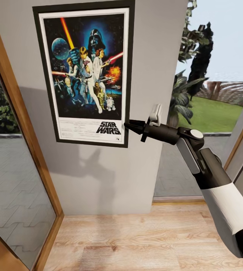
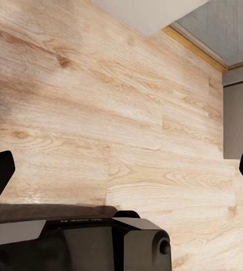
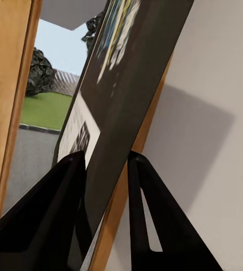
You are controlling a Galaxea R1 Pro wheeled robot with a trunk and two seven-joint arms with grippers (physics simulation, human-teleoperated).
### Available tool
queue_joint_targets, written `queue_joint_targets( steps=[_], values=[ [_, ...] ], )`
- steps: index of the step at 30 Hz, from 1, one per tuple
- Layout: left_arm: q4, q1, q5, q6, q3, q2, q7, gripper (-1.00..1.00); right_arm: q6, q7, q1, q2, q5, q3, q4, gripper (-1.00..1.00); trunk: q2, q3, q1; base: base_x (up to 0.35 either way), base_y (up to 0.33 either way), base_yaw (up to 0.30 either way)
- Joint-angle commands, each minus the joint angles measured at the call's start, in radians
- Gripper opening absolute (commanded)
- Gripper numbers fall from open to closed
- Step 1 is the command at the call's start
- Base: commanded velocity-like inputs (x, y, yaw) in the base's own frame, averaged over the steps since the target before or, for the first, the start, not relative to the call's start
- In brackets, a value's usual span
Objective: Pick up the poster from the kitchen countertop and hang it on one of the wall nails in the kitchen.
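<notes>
The right gripper (image 3: 106,169) has its jaws clamped on the poster (image 1: 84,71), the frame's lower right edge between them. Beyond, the poster is held in the air in front of the grey wall (image 1: 151,56). The left gripper (image 2: 121,169) has its jaws wide apart above the wooden floor (image 2: 99,113).

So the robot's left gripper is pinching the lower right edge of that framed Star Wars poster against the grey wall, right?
Not the left: the right gripper pinches the black-framed Star Wars poster, as the head view shows. The lower right edge holds, but the poster is in front of the grey wall, not against it.
</notes>
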Motion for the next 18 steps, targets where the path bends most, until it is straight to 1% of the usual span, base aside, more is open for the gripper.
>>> queue_joint_targets(
  steps=[1,12,18],
  values=[
    [0.0,-0.001,0.006,0.011,0.002,0.0,-0.004,1.0,0.009,0.0,-0.001,-0.001,-0.011,0.001,0.0,-1.0,-0.002,-0.002,0.001,0.0,0.0,0.0],
    [0.0,-0.001,0.006,0.011,0.002,0.0,-0.004,1.0,0.01,0.001,-0.001,-0.001,-0.011,0.001,0.002,-1.0,-0.002,-0.002,0.001,0.006,0.0,0.0],
    [0.0,-0.001,0.006,0.011,0.002,0.0,-0.004,1.0,0.01,0.001,-0.001,-0.001,-0.011,0.001,0.002,-1.0,-0.002,-0.002,0.001,0.18,0.0,0.0]
  ],
)
